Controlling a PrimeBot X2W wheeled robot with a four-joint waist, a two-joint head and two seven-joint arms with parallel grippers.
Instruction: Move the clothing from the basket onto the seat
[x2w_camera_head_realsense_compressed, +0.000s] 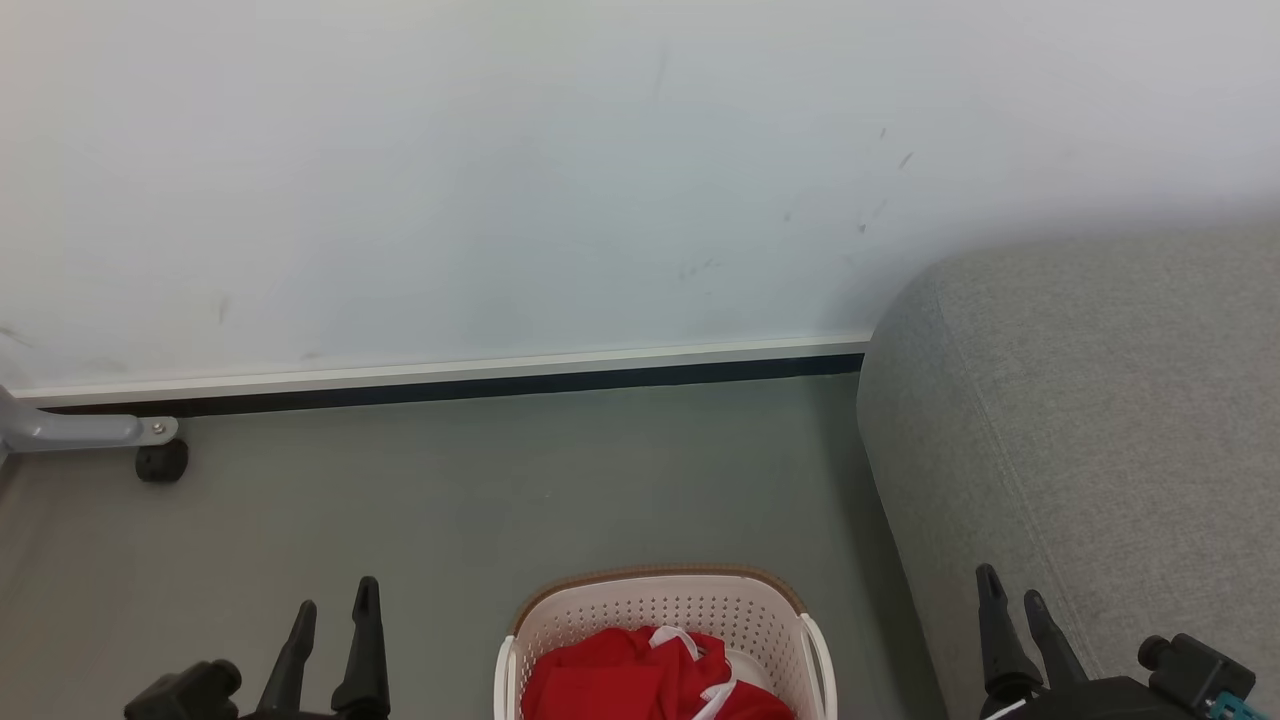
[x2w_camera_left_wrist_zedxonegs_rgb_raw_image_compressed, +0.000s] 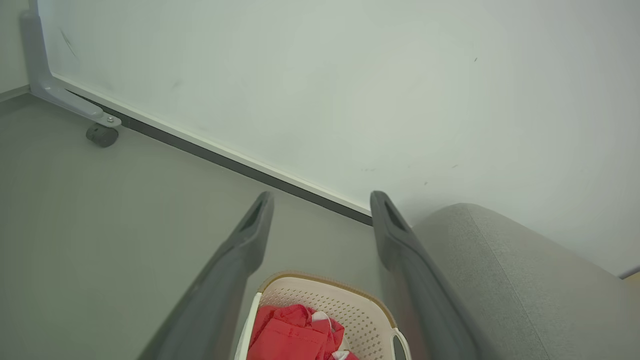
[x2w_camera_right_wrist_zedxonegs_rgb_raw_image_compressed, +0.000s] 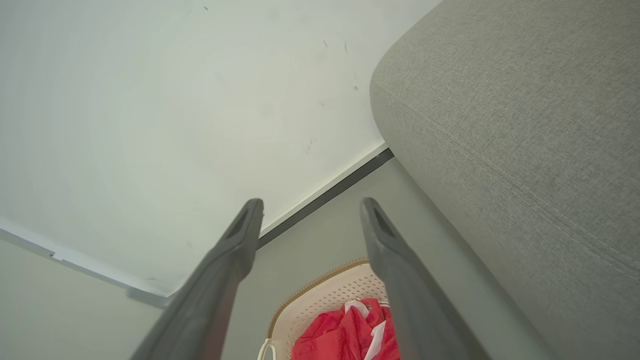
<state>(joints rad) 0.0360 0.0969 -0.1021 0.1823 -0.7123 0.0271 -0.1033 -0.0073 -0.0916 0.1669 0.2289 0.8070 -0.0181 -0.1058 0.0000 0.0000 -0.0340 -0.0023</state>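
Task not begun, judging by how things lie. The red clothing (x2w_camera_head_realsense_compressed: 640, 678) sits heaped inside the cream perforated basket (x2w_camera_head_realsense_compressed: 655, 574) at the bottom centre of the head view, white trim showing on top; no garment is visible on the grey sofa (x2w_camera_head_realsense_compressed: 1090, 420), which occupies the right side of the frame, near the basket on the grey floor (x2w_camera_head_realsense_compressed: 500, 480). The left gripper (x2w_camera_head_realsense_compressed: 336, 594), lower left, has its jaws spread apart and holding nothing. The right gripper (x2w_camera_head_realsense_compressed: 1010, 583), lower right in front of the sofa, is likewise released and unloaded. Both wrist views look past parted fingers to the basket below. All lifting and placing remains; how many garments the basket holds cannot be told.
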